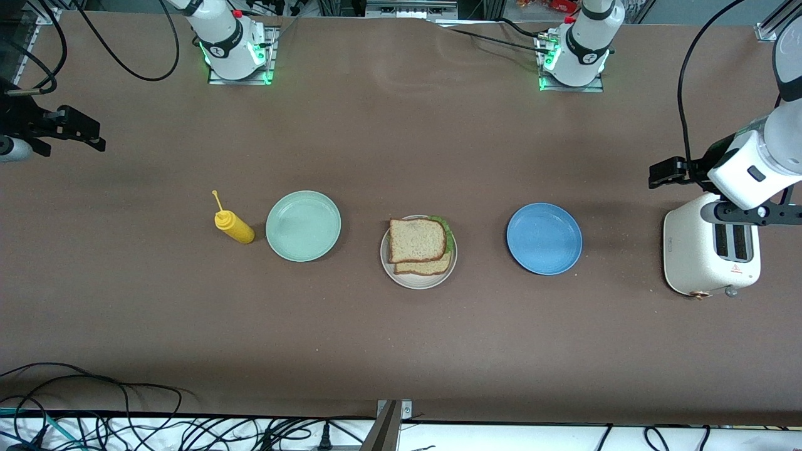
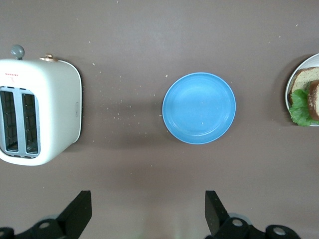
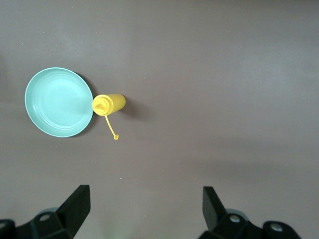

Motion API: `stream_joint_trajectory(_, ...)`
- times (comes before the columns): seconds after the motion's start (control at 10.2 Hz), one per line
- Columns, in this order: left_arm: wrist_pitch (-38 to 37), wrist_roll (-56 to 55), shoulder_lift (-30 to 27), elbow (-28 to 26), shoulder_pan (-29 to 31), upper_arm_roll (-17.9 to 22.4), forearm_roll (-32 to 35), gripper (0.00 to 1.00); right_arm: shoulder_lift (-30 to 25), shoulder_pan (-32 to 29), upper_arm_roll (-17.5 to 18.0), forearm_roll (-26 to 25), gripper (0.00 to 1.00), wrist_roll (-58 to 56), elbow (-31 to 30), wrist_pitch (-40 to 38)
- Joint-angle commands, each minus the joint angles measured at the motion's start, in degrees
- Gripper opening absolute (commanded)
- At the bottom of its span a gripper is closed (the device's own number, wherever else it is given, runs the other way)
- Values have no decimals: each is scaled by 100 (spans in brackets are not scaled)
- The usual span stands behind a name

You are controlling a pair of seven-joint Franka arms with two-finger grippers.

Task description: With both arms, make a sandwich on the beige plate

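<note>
Sandwich point(image 1: 418, 245) stacked on beige plate point(image 1: 418, 280), looks finished; left tool point(image 2: 148, 211), right tool point(image 3: 146, 209) spread, empty, parked over counter point(image 1: 401, 338) ends.

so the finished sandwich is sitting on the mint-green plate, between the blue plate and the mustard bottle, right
Not quite. The sandwich sits on the beige plate, not the mint-green plate, which is bare. The rest holds: it lies between the blue plate and the mustard bottle. The front view shows this.
</note>
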Motion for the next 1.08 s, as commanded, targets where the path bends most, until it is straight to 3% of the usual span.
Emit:
stream_joint_trajectory(0.0,114,-59,-304,-283,77,-118,187,100,39,7,-10,-13,100,44,125,-38)
stream_joint_trajectory(0.98,-18,-59,-155,-195,34,-109,231,100,39,7,-10,-30,100,44,125,-38)
